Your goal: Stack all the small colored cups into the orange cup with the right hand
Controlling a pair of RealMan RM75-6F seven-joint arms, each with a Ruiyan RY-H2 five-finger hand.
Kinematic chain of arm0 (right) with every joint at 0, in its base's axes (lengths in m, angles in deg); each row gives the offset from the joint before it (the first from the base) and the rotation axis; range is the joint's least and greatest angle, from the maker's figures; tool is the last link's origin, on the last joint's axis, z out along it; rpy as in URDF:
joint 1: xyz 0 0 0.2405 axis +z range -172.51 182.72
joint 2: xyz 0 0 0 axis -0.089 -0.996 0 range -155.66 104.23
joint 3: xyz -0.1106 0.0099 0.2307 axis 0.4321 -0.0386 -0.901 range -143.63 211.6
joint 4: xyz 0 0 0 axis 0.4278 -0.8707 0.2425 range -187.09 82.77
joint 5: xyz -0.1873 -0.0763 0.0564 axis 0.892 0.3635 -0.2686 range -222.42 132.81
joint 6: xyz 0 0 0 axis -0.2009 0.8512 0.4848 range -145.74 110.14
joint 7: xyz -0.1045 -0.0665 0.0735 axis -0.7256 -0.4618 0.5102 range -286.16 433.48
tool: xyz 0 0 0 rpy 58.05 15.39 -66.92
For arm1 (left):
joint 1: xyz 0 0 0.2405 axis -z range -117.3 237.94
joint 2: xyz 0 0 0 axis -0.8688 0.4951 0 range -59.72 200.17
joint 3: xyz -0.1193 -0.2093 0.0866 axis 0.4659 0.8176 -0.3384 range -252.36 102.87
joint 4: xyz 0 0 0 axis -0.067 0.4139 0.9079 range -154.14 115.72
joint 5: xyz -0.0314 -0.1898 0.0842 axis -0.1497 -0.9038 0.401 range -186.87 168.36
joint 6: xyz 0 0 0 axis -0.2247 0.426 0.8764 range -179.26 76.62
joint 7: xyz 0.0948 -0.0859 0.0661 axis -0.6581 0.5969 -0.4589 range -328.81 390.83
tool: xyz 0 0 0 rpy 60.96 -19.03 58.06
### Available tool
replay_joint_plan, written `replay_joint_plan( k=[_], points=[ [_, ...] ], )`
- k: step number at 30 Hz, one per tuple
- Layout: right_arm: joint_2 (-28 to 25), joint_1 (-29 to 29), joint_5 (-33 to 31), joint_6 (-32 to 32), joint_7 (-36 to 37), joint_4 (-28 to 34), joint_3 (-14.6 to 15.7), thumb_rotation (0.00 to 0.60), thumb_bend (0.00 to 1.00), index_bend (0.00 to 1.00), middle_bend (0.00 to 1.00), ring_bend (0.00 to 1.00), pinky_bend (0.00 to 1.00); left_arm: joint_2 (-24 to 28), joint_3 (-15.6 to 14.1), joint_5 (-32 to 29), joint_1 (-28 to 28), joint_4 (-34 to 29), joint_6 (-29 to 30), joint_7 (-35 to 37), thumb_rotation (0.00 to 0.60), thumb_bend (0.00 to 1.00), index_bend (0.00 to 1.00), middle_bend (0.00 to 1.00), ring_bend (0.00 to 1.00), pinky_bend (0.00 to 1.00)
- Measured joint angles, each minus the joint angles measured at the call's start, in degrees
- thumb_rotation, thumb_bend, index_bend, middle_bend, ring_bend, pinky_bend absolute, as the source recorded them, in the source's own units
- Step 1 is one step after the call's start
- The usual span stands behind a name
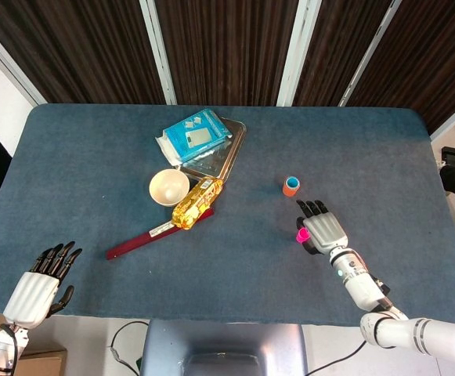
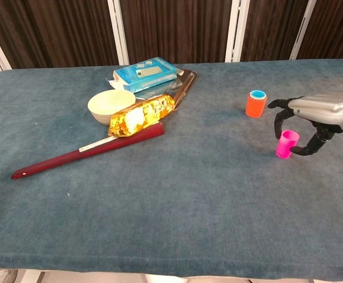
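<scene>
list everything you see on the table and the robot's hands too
orange cup: 1, orange, right of centre, upright
blue cup: 1, light blue, nested in the orange cup
pink cup: 1, pink, upright, near side of the orange cup
bowl: 1, cream, left of centre
snack bag: 1, gold, beside the bowl
blue box: 1, blue, on the tray
tray: 1, metal, far centre
flat stick: 1, dark red, near side of the bowl
table: 1, blue-grey
left hand: open, near left edge
right hand: fingers spread around the pink cup
</scene>
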Motion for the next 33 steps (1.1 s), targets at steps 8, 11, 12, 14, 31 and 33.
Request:
replay_joint_plan(
  k=[8, 11, 12, 14, 31, 33],
  points=[
    [0.18, 0.03, -0.39, 0.50, -0.56, 0.21, -0.14, 0.600, 0.48, 0.56, 0.00, 0.00, 0.00, 0.08, 0.01, 0.07, -0.05, 0.02, 0.16, 0.16, 0.600, 0.45, 0.00, 0.00, 0.02, 0.13],
    [0.25, 0.05, -0.56, 0.65, -0.83, 0.33, -0.16, 0.600, 0.48, 0.57, 0.00, 0.00, 0.00, 0.10, -0.01, 0.13, -0.06, 0.02, 0.21, 0.21, 0.600, 0.45, 0.00, 0.00, 0.02, 0.14],
    [0.27, 0.05, -0.60, 0.71, -0.91, 0.34, -0.16, 0.600, 0.48, 0.58, 0.00, 0.00, 0.00, 0.10, -0.01, 0.15, -0.07, 0.02, 0.25, 0.22, 0.600, 0.45, 0.00, 0.00, 0.02, 0.14],
    [0.36, 0.04, -0.68, 0.92, -1.05, 0.39, -0.20, 0.600, 0.48, 0.59, 0.00, 0.00, 0.00, 0.11, -0.02, 0.20, -0.09, -0.01, 0.31, 0.24, 0.600, 0.45, 0.00, 0.00, 0.02, 0.13],
    [-0.46, 4.00, -6.79, 3.22, 2.10, -0.52, -11.28, 0.600, 0.48, 0.60, 0.02, 0.00, 0.00, -0.35, 0.24, -0.46, 0.09, 0.09, -0.45, -0.66, 0.600, 0.45, 0.00, 0.00, 0.02, 0.14],
    [0.79, 6.06, -9.77, 3.42, 0.94, -2.92, -13.37, 0.600, 0.48, 0.60, 0.03, 0.00, 0.00, -0.45, 0.28, -0.64, 0.18, 0.12, -0.73, -0.86, 0.600, 0.45, 0.00, 0.00, 0.02, 0.14]
  ],
)
